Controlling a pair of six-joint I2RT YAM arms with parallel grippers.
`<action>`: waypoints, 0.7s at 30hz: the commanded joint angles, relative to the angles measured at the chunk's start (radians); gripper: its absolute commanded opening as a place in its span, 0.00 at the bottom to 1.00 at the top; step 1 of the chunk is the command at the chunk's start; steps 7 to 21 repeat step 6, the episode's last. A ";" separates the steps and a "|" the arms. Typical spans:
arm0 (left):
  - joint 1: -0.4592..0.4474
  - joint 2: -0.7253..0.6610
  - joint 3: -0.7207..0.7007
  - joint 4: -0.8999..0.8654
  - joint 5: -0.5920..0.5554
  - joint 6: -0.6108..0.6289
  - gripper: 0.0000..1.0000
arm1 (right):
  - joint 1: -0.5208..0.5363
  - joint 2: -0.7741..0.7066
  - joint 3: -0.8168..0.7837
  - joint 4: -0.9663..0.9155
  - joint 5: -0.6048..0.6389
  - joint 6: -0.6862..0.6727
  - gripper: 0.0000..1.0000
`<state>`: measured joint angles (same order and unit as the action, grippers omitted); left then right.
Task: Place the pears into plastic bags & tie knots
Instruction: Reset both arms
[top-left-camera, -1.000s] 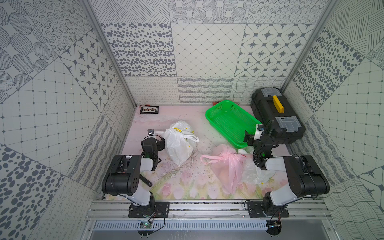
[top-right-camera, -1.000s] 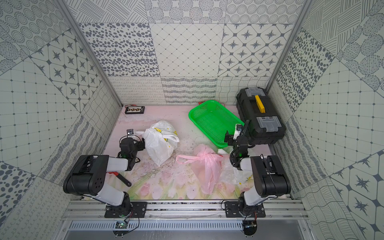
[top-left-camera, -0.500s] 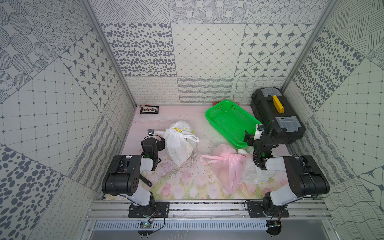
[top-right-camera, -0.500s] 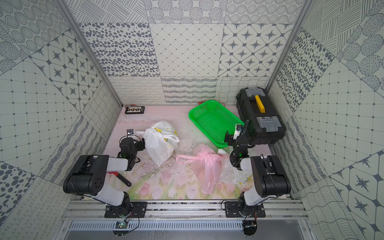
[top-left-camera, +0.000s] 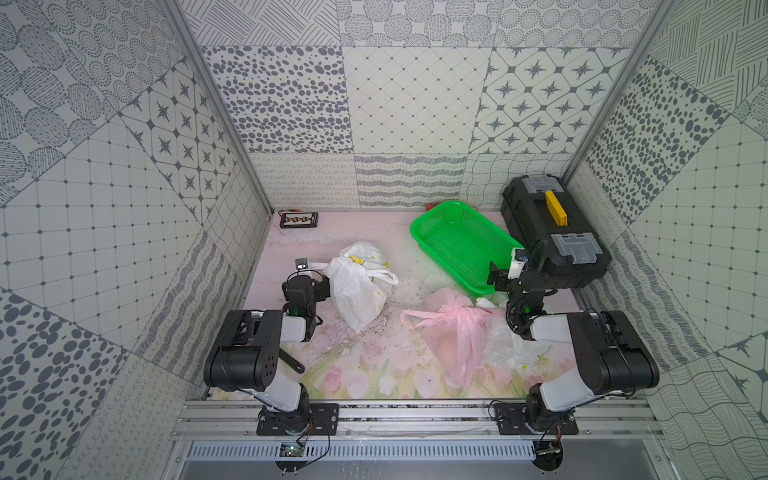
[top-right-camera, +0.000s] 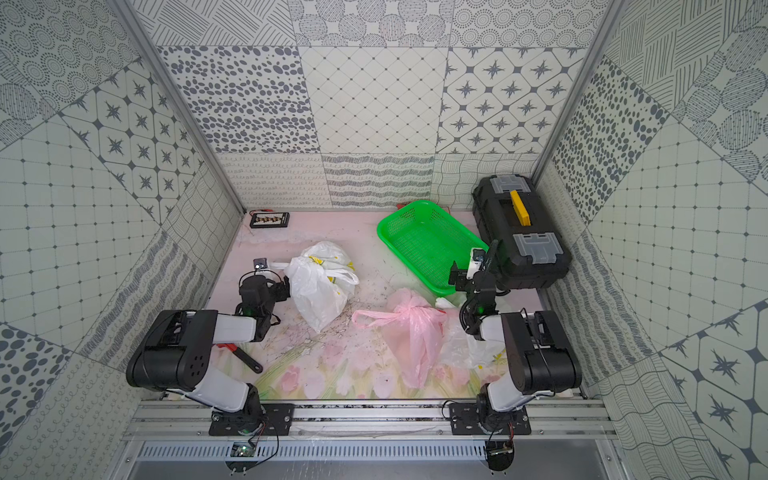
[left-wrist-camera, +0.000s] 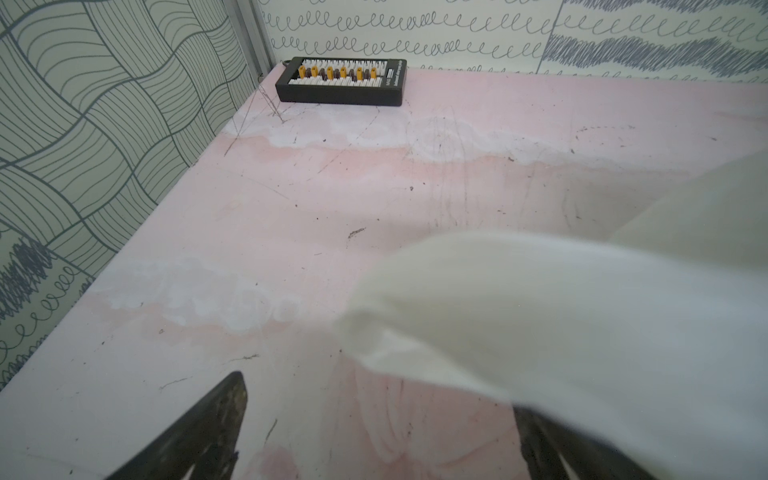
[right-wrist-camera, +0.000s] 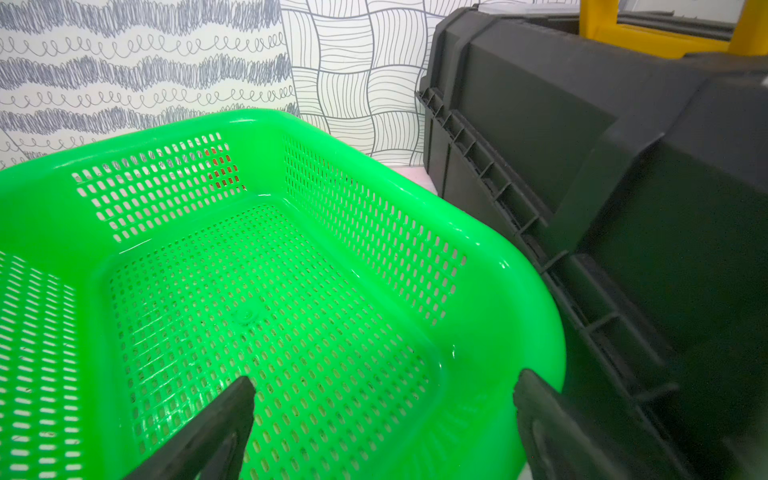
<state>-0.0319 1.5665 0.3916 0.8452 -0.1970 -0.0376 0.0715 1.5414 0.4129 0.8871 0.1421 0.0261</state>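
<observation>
Left gripper, jaws spread and empty, has the white bag just to its right. Right gripper, also spread, hangs over the basket rim, with the pink bag nearer it. Left wrist: white bag overlaps the right finger. Right wrist: basket, toolbox, no pears.

No wording can be read anywhere in the scene. A small white label on the black connector board is too blurred to make out.

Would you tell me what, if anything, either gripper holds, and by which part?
Nothing: the left gripper and right gripper are both open, gripping nothing.
</observation>
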 joint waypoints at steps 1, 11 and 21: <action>-0.002 0.004 0.009 0.018 -0.013 0.013 0.99 | -0.007 0.014 -0.008 -0.035 -0.003 0.012 0.98; -0.009 0.006 0.011 0.016 -0.024 0.018 0.99 | -0.007 0.014 -0.008 -0.036 -0.004 0.012 0.98; -0.009 0.006 0.011 0.016 -0.024 0.018 0.99 | -0.007 0.014 -0.008 -0.036 -0.004 0.012 0.98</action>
